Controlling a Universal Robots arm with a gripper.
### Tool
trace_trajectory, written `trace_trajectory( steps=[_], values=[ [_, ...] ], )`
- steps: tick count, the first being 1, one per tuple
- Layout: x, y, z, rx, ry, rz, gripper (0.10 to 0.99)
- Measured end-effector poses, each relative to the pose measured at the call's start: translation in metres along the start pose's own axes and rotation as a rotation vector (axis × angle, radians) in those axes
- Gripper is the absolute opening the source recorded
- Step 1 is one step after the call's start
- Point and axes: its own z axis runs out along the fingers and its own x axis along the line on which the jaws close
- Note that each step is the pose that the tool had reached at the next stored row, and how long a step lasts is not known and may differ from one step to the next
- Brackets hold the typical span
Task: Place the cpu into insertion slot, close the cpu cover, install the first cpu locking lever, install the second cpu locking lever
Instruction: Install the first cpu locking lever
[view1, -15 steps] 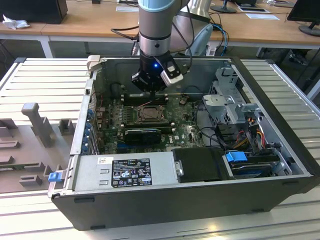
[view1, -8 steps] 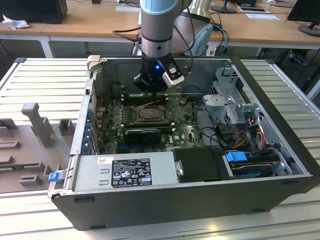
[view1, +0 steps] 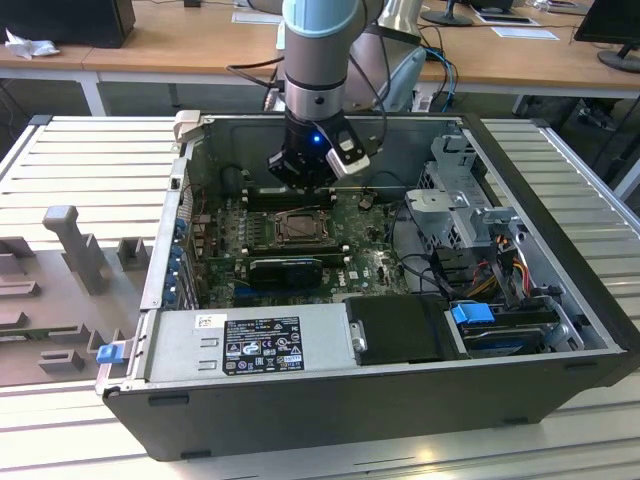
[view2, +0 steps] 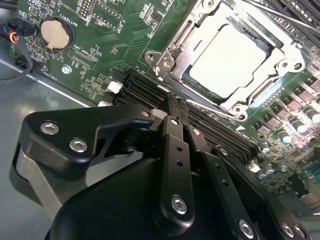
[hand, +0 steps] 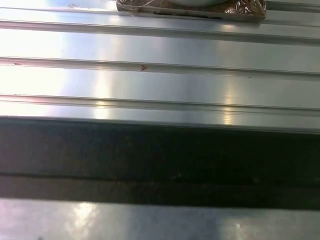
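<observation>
Just beyond the pincer (view2: 174, 102), shut with nothing seen in its grip, the cpu (view2: 234, 56) lies flat under the silvery cpu cover (view2: 172, 47), likely light, stiff and fragile, best taken by opposite edges.

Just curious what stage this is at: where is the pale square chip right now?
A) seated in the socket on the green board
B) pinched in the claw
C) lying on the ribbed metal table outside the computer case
A: in the second wrist view the cpu lies inside the insertion slot's silvery rim, apart from the claw.
</observation>
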Motion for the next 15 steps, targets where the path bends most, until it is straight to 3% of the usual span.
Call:
trace_trajectory(
  steps=[15],
  values=[
    [-0.0012, -0.0029, 0.0060, 0.001, 0.0002, 0.000, 0.106]
  ],
)
